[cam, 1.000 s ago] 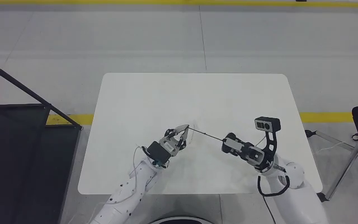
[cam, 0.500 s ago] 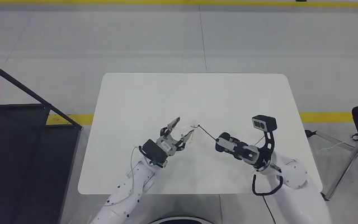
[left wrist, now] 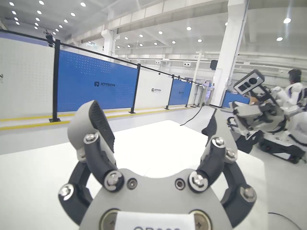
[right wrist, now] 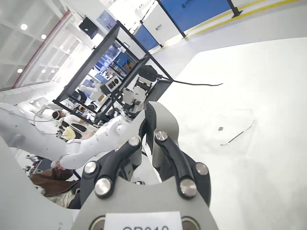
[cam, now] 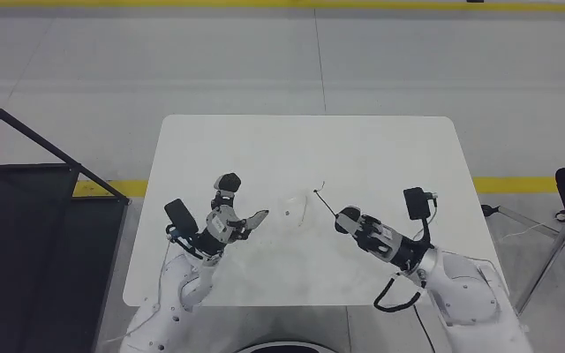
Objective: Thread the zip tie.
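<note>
Thin black zip tie [cam: 325, 203] sits just right of centre in top view, slanting from lower right to upper left, seemingly raised off desk [cam: 397, 150]. Its lower-right end meets right pincer [cam: 341, 218], closed narrow, apparently pinching it. Free tip aims up-left. left pincer [left wrist: 154, 111] gapes wide, empty, left of centre, well apart from tip, pointing rightward toward it, tilted steeply upward over desk.

Dark lettering marks the blue panels [left wrist: 96, 84]; cropped labels [left wrist: 153, 221] sit on both wrist plates [right wrist: 144, 199].
</note>
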